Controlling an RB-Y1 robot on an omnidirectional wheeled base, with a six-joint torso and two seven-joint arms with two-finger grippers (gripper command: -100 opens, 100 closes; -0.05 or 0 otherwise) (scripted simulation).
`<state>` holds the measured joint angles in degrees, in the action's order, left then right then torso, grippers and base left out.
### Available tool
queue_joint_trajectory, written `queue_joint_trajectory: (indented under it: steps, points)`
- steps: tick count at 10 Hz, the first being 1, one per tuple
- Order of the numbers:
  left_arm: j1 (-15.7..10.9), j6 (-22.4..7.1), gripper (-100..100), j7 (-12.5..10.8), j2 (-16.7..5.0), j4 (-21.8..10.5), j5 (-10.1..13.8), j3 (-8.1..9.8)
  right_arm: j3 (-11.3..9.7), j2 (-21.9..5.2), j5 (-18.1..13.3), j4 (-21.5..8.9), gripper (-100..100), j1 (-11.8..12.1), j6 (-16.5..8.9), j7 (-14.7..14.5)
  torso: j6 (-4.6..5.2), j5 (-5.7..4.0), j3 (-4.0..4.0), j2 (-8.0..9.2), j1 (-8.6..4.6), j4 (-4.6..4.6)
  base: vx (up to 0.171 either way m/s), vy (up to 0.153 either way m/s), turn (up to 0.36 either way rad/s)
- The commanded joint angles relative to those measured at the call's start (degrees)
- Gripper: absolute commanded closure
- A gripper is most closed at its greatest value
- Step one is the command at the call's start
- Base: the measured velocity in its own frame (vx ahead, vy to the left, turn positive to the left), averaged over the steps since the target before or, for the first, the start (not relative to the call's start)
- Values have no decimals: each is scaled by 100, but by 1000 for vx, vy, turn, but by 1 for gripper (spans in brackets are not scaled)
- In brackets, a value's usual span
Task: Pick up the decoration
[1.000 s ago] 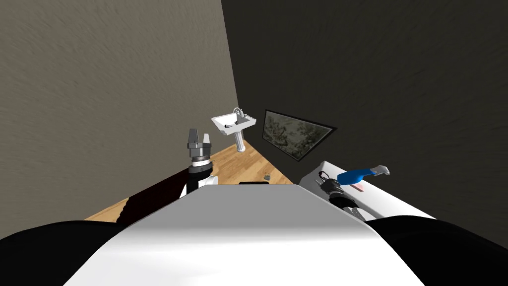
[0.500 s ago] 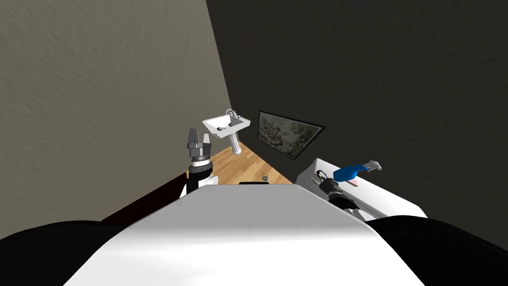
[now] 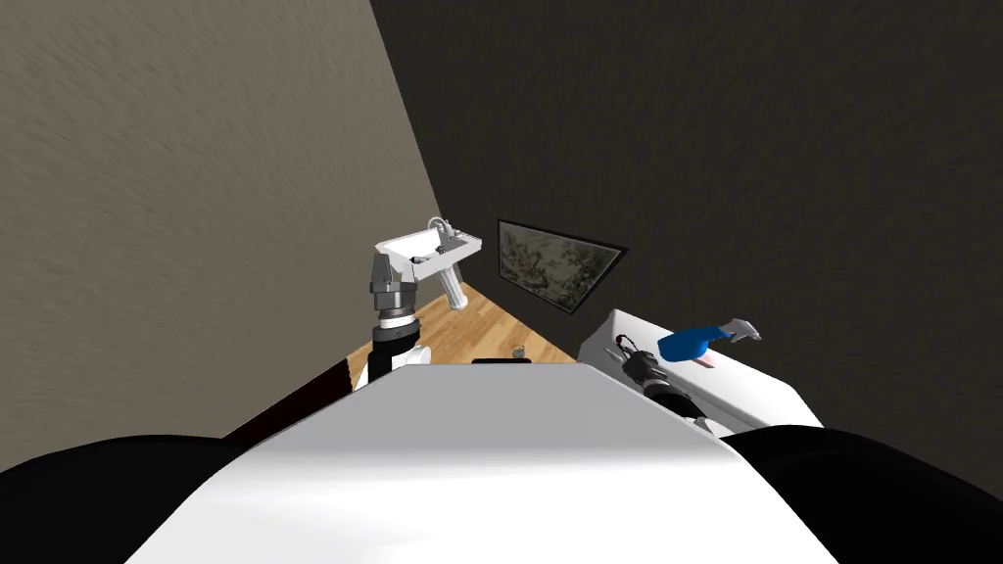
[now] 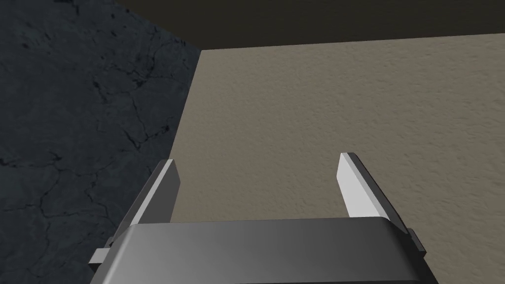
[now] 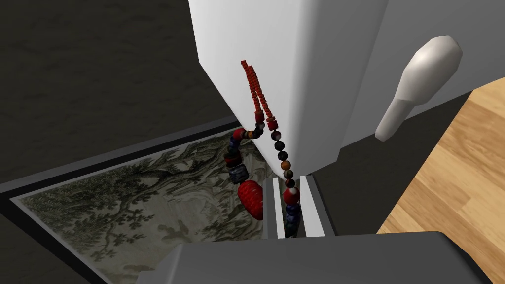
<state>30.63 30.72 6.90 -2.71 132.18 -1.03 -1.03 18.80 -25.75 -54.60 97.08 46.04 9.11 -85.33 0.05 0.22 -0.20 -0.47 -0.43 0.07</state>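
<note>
The decoration is a string of red, dark and blue beads with one large red bead. Its thin red end lies against the corner of a white tank, and the beaded part runs down between my right gripper's fingers. My right gripper is shut on that strand. In the head view the right gripper sits at the near left corner of the white tank, with the beads a small loop at its tip. My left gripper is raised, and in its wrist view the left gripper stands open with nothing in it.
A blue object with a grey tip and a small pink item lie on the tank. A grey lever sticks out of its side. A framed picture leans low on the dark wall, a pedestal sink stands in the corner, and a small cup sits on the wooden floor.
The whole head picture has slid left, so I have turned. The left arm holds the same pose, the right arm has moved a little to the left, and the right gripper stays shut on the beads.
</note>
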Motion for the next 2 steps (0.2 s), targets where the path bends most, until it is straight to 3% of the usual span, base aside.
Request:
queue_joint_trajectory:
  steps: [1, 2]
  points:
    - [0, 0, 0, 0, 0, 0, 0, 0, 0, 0, 0, 0, 100, 0, 0, 0, 0, 0, 0, 0, 0, 0, 31, -7, -42]
    - [-1, 0, 0, 0, 0, 0, 0, -1, -1, 4, -2, 10, 0, 10, 14, -8, -8, 0, 5, 9, 3, 2, 0, 0, 0]
